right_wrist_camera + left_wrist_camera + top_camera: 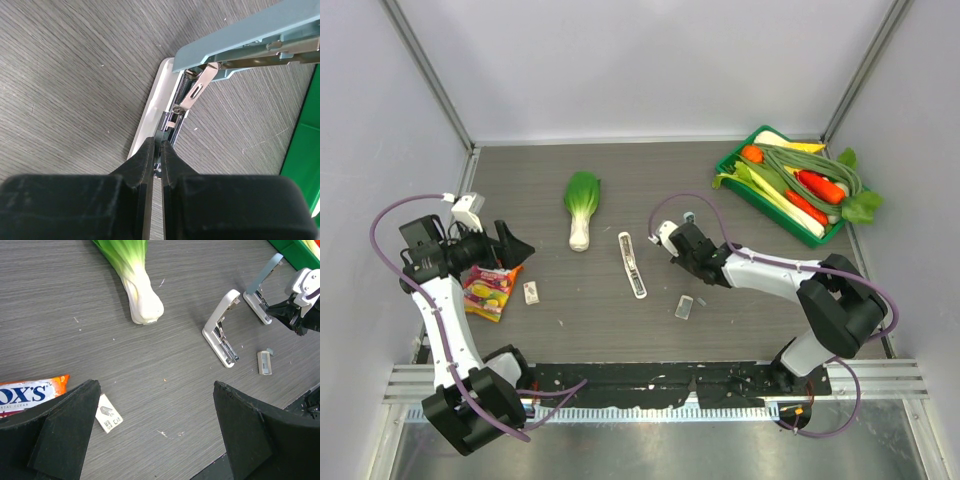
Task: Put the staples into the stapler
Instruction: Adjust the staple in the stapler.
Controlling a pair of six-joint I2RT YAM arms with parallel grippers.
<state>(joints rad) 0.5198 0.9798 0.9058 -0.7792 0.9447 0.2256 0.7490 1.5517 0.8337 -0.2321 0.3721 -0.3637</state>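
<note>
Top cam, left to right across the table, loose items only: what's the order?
Fox's candy packet → staple box → bok choy → open white stapler → small grey piece → green tray of vegetables

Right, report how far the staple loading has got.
Done: the stapler lies hinged open, metal channel exposed. In hand: the right hand, shut, has its tips at that channel; what they pinch is unclear. Left: seating staples, closing the top. The left hand is open.

The stapler [632, 264] lies mid-table [750, 290]; a leafy vegetable [582, 205] behind-left of it, the staple box [531, 292] and sweets packet [490, 290] further left, a vegetable tray [770, 207] far right
</note>
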